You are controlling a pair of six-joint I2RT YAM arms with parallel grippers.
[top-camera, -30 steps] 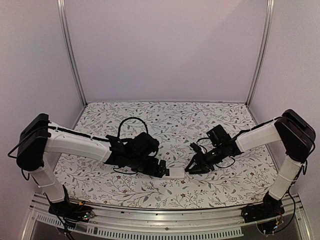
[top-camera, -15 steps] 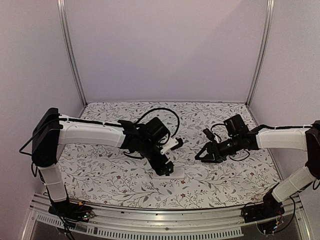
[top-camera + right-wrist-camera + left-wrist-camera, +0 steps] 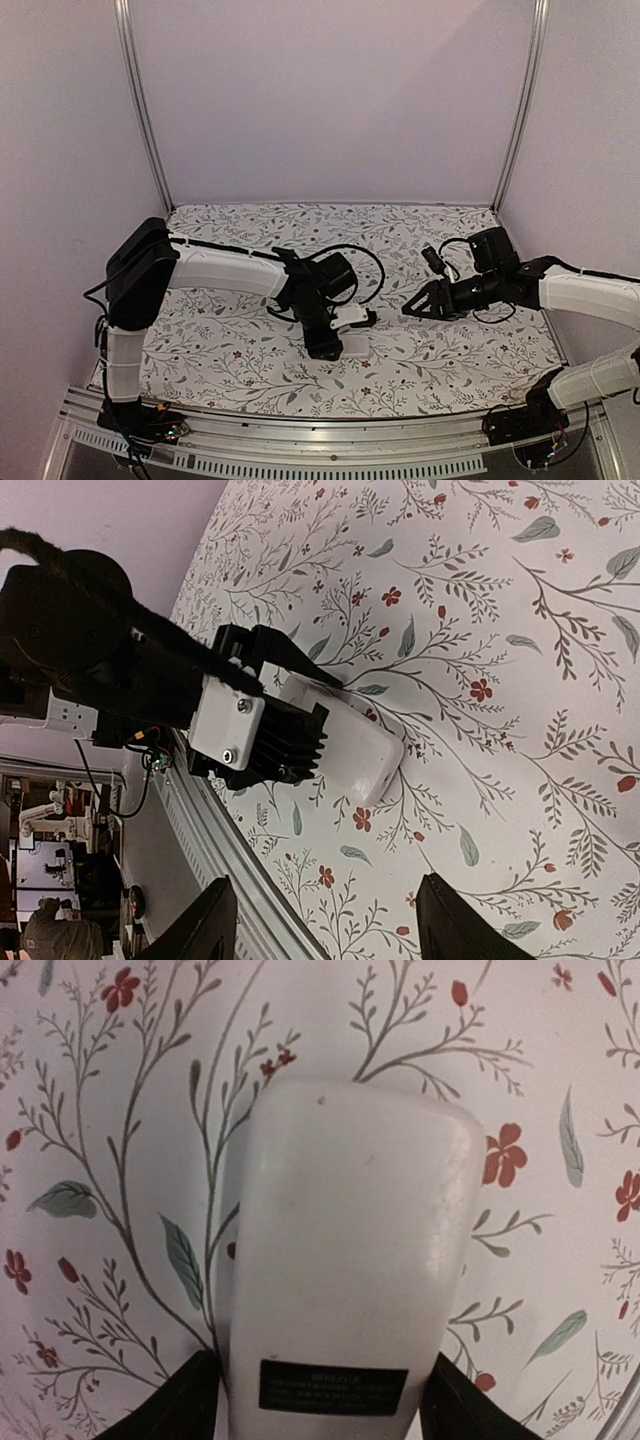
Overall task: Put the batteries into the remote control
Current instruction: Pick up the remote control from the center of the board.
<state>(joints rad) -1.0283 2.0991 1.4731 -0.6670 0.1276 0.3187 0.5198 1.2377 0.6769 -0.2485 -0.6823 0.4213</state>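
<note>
The left tool is pinching the likely light, slick remote control across its long edges; the right tool is gaping empty.

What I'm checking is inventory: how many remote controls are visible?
1: the remote control, white side up on the floral tablecloth, held by the left end effector.
</note>
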